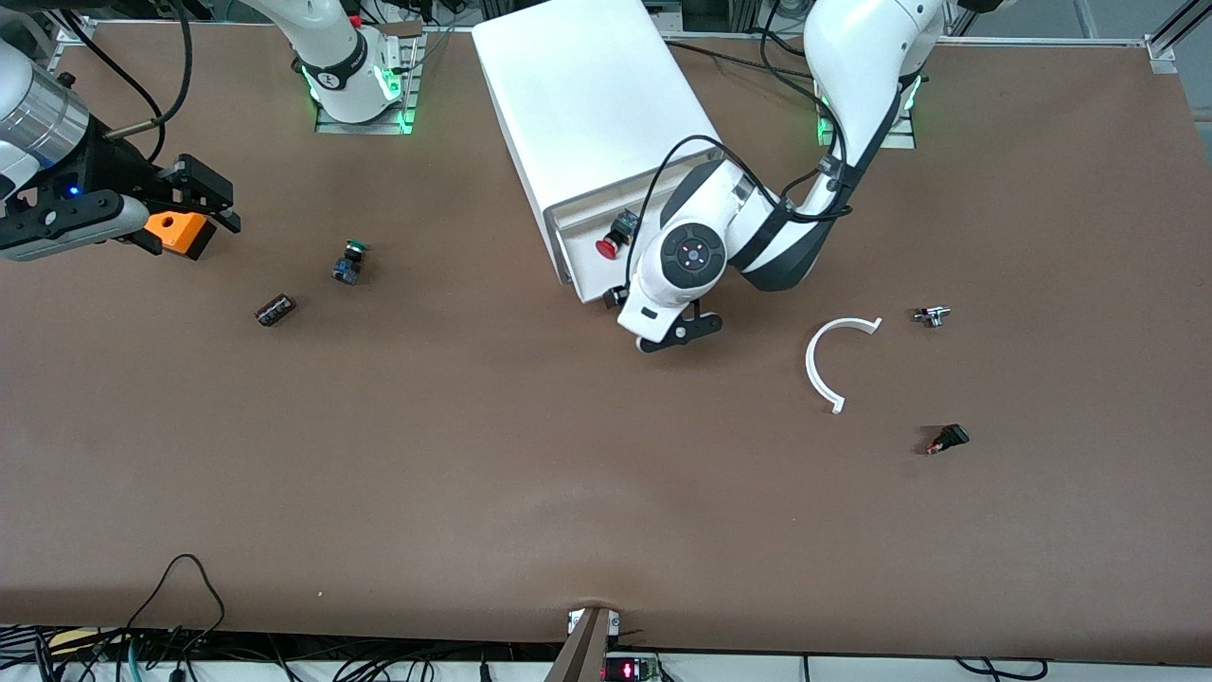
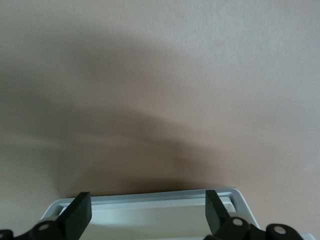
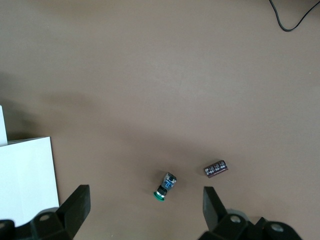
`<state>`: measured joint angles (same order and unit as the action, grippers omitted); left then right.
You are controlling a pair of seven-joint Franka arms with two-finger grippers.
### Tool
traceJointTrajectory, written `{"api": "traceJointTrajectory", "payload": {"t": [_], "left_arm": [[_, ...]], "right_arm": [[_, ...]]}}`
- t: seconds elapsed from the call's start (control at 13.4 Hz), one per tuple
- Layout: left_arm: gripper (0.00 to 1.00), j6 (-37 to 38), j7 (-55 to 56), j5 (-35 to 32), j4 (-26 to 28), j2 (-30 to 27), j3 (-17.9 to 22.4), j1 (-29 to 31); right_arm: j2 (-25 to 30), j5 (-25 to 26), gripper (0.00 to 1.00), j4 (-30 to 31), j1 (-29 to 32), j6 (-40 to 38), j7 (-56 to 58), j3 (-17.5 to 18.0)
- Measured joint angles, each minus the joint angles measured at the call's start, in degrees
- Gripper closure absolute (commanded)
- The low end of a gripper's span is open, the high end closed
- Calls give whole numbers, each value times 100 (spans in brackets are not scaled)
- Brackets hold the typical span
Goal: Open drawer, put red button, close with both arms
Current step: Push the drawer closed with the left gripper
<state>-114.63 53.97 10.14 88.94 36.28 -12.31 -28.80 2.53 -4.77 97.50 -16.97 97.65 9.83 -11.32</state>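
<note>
Small red button (image 1: 608, 248) lies in the open white tray drawer (image 1: 579, 220); left gripper (image 2: 147, 212) spread apart over its front edge, right gripper (image 3: 145, 210) waits, fingers apart, over the brown table (image 1: 473, 455).

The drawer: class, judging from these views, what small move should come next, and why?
Probably push the drawer shut. It stands pulled out of the cabinet with the red button already lying in it. The left gripper hangs open at the drawer's front edge, holding nothing, so it could press there. The right gripper waits open above the table near the green button and would need to come across.
</note>
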Motion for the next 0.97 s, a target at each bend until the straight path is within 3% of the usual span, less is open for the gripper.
{"api": "traceJointTrajectory", "payload": {"t": [0.97], "left_arm": [[0,-1,34,46,505,-294,-517,-9]], "right_arm": [[28,43,0,0,1,31,4,12]]}}
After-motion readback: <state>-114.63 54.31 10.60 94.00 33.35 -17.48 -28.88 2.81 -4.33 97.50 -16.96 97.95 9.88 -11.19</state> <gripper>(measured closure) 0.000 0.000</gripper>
